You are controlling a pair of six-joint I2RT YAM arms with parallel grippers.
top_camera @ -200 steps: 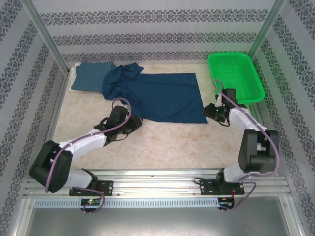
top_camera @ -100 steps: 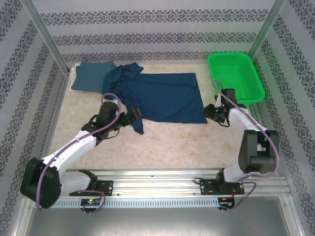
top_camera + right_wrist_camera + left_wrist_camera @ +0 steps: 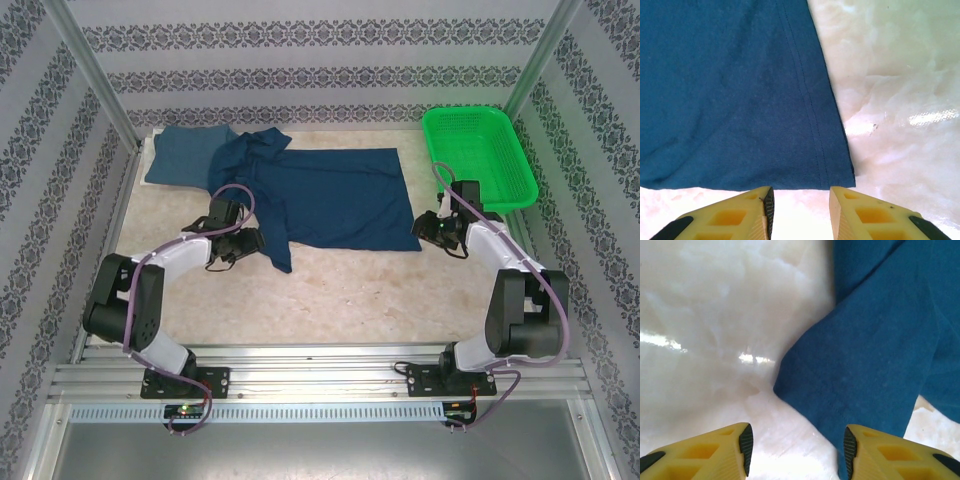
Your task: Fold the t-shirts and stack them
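Having let go of the sleeve (image 3: 865, 370) it was holding a second ago, the left gripper (image 3: 797, 445) is going back in to grip, with jaws closing and still empty. The right gripper (image 3: 801, 205), also parted on nothing, is waiting at the hem corner of the navy t-shirt (image 3: 330, 200), which is lying mid-table, so folding is barely starting. Beyond, on the pale marble table (image 3: 340, 290), the teal t-shirt (image 3: 180, 158) is lying far left and a green basket (image 3: 475, 150) far right, under patterned walls (image 3: 330, 75).

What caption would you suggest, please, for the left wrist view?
Open left end effector above the pale tabletop, a corner of the dark blue t-shirt just ahead of its yellow fingers.
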